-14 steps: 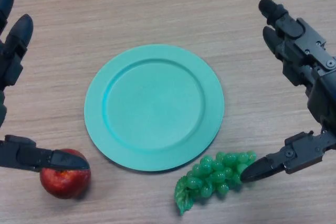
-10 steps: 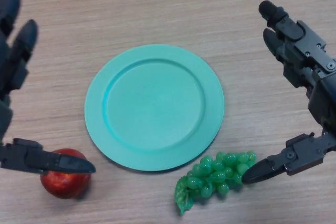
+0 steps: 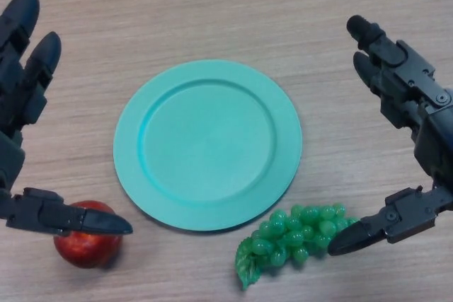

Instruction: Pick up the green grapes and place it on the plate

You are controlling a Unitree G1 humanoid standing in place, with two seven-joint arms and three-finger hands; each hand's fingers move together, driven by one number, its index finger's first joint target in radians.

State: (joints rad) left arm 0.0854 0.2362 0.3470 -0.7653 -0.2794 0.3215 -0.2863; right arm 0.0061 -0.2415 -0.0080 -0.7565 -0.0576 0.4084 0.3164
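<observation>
A bunch of green grapes (image 3: 289, 240) with a leaf lies on the wooden table near the front edge, just below the right rim of the empty teal plate (image 3: 207, 143). My right hand (image 3: 417, 139) is open at the right; its fingers reach up beside the plate and its thumb tip (image 3: 347, 240) lies just right of the grapes, close to touching. My left hand (image 3: 18, 114) is open at the left, its thumb over a red apple (image 3: 87, 242).
The red apple sits at the front left, below the plate's left rim. The wooden table (image 3: 212, 12) stretches bare behind the plate.
My left hand has moved a little to the right and forward, its thumb sliding further over the apple. My right hand's thumb has dropped slightly. The grapes have not moved.
</observation>
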